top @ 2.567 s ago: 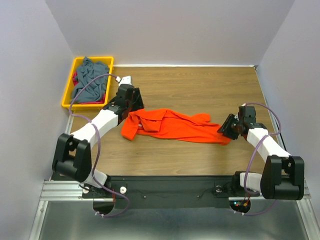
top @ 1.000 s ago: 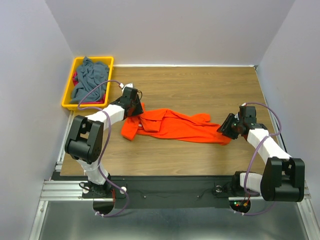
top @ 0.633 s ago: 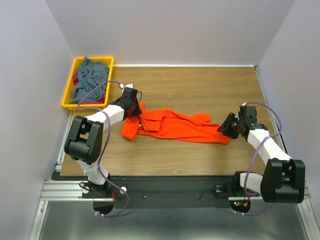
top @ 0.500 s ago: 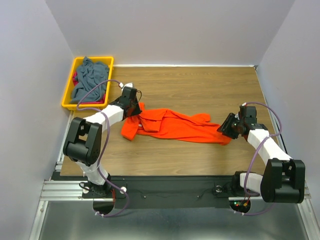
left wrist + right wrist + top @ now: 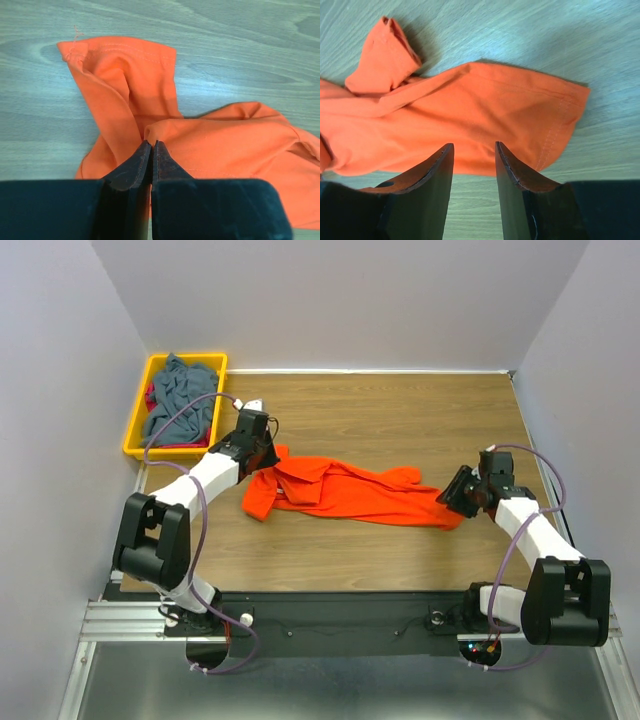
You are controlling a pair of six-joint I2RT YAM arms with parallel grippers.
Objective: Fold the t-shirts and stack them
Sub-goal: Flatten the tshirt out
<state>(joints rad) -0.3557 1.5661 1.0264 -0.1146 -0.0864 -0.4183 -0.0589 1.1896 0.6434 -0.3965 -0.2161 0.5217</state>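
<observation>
The left gripper (image 5: 151, 145) pinches a fold of the orange t-shirt (image 5: 225, 145), which lies crumpled on the wooden table (image 5: 240, 50).

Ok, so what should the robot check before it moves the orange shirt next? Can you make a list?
1. Left gripper pinching the orange t-shirt: ok, jaws shut on a fold.
2. Right gripper gripping the other end: not ok, jaws open at the hem.
3. Shirt lying flat: not ok, bunched and twisted.
4. Grey t-shirt out of the way: ok, in the yellow bin.
5. Which side of the shirt faces up: cannot tell.
</observation>
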